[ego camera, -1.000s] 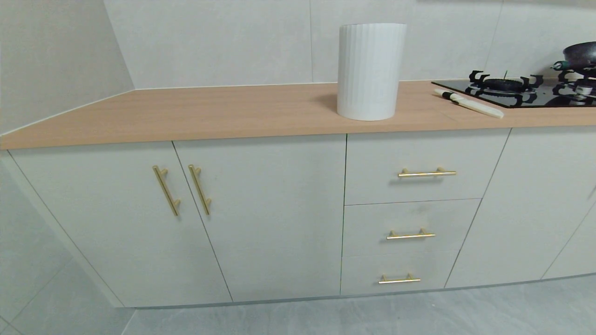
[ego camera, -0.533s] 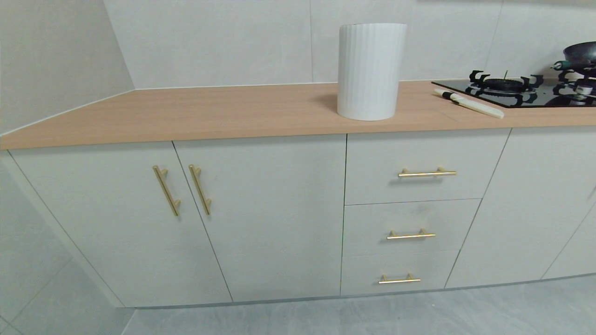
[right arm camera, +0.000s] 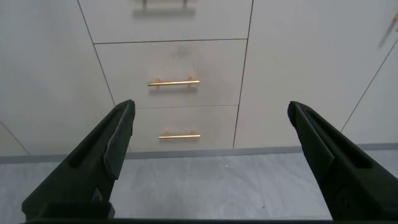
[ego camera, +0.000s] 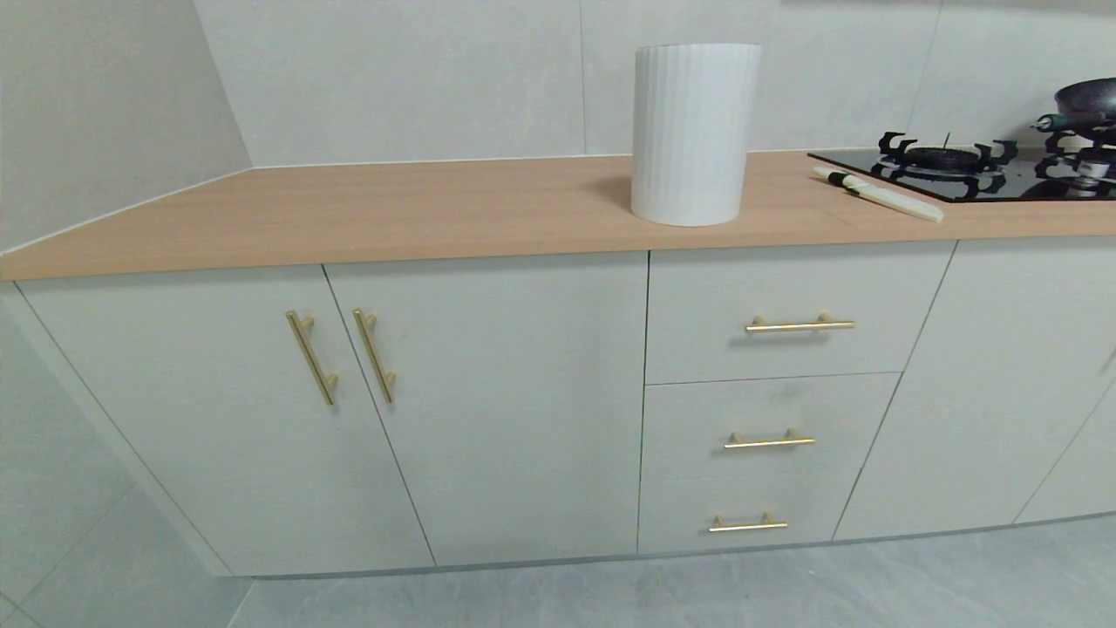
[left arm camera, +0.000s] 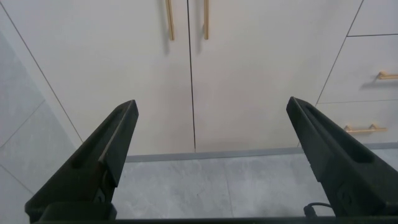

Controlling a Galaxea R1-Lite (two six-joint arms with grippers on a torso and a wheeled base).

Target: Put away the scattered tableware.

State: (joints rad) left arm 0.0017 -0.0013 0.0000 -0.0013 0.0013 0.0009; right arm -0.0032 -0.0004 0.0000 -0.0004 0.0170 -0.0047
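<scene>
A tall white ribbed canister [ego camera: 692, 133] stands on the wooden countertop [ego camera: 392, 209]. A white knife with a black band [ego camera: 876, 194] lies on the counter beside the black gas hob [ego camera: 968, 170]. My left gripper [left arm camera: 211, 109] is open and empty, low down and facing the double cabinet doors [left arm camera: 189, 68]. My right gripper [right arm camera: 211, 112] is open and empty too, facing the lower drawers [right arm camera: 174, 74] just above the floor.
Grey cabinets with gold handles [ego camera: 340, 353] run under the counter, with three drawers [ego camera: 772, 384] to the right of the doors. A dark pan [ego camera: 1085, 105] sits on the hob at the far right. Grey tiled floor [ego camera: 610, 593] lies in front.
</scene>
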